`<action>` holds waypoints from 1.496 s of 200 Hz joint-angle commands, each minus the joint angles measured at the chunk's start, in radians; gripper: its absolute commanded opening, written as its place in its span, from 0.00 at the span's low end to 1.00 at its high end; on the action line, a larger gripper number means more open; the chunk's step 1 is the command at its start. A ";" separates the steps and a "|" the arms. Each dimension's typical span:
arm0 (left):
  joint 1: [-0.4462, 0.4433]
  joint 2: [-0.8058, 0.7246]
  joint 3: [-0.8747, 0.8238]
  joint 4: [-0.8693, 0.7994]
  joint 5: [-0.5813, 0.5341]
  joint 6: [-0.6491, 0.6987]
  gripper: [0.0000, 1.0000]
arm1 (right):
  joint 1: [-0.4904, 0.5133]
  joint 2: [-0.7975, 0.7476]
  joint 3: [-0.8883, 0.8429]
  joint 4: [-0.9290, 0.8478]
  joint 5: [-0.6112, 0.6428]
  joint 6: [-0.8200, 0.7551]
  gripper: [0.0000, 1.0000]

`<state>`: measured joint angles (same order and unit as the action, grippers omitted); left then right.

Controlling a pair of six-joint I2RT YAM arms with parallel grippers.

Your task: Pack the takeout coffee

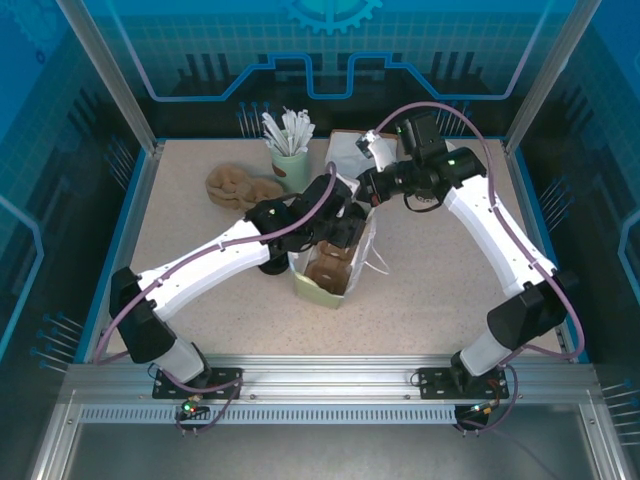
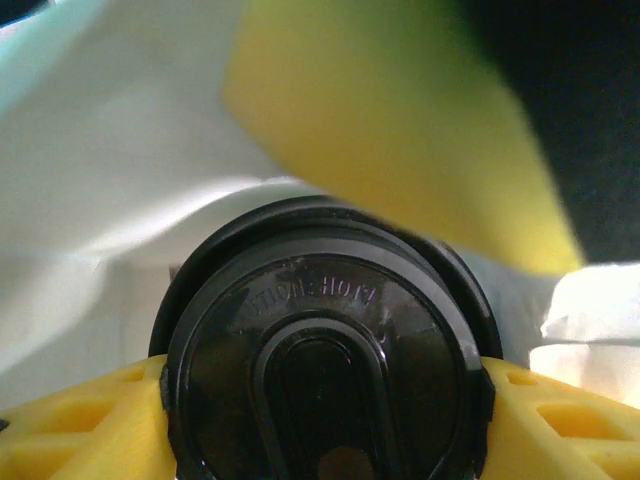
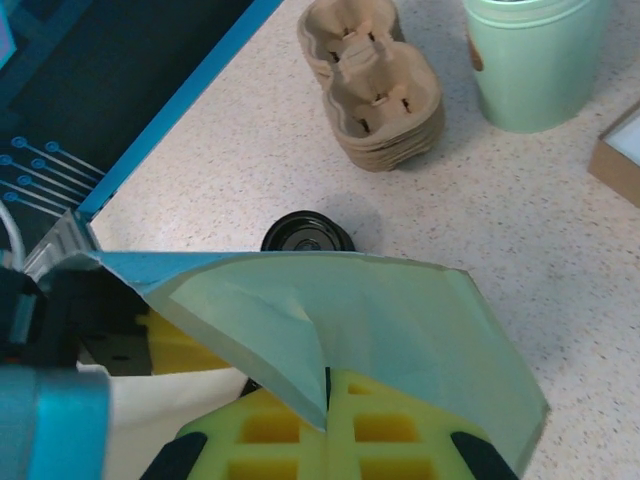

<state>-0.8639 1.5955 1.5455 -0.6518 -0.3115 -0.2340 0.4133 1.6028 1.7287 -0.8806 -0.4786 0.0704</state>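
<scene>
Item 1, takeout coffee (image 2: 320, 340): I am seeing its round black lid from the left wrist camera, with raised lettering near the far rim. The cup body under the lid is hidden. White bag paper is surrounding it behind and to both sides, so it is sitting within the mouth of the paper bag (image 1: 352, 278).

Item 2, left gripper (image 1: 336, 228): it is reaching into the bag from the left. Its yellow fingers (image 2: 70, 425) are standing partly apart and pressing against opposite sides of the lid, gripping the coffee.

Item 3, right gripper (image 3: 328, 412): its fingers are closed tight on a fold of the bag's pale green upper edge, pinching it at the side farther from the arm bases.

Item 4, paper bag: it is standing near the middle of the table (image 1: 440, 280). From the top camera I am seeing a brown cardboard carrier (image 1: 325, 270) lying inside it.

Item 5, stack of cardboard carriers (image 3: 375, 95): it is resting on the table to the left of the bag, a little apart from it.

Item 6, mint cup (image 1: 291, 165): it is standing upright beside the carrier stack, holding white sticks.

Item 7, black lid (image 3: 307, 235): it is lying on the table just beyond the bag's edge. I cannot tell whether it is one lid or several.
</scene>
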 commanded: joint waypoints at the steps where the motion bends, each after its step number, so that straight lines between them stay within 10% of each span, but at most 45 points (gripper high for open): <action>1: -0.013 0.028 0.002 0.029 -0.061 -0.018 0.60 | -0.004 0.031 0.040 0.016 -0.100 -0.022 0.00; 299: -0.051 0.046 -0.042 0.067 -0.192 -0.098 0.59 | -0.007 -0.078 -0.049 0.104 0.087 0.083 0.00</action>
<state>-0.9005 1.6207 1.4998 -0.6003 -0.4931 -0.3157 0.4095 1.5593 1.6871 -0.8211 -0.3523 0.1425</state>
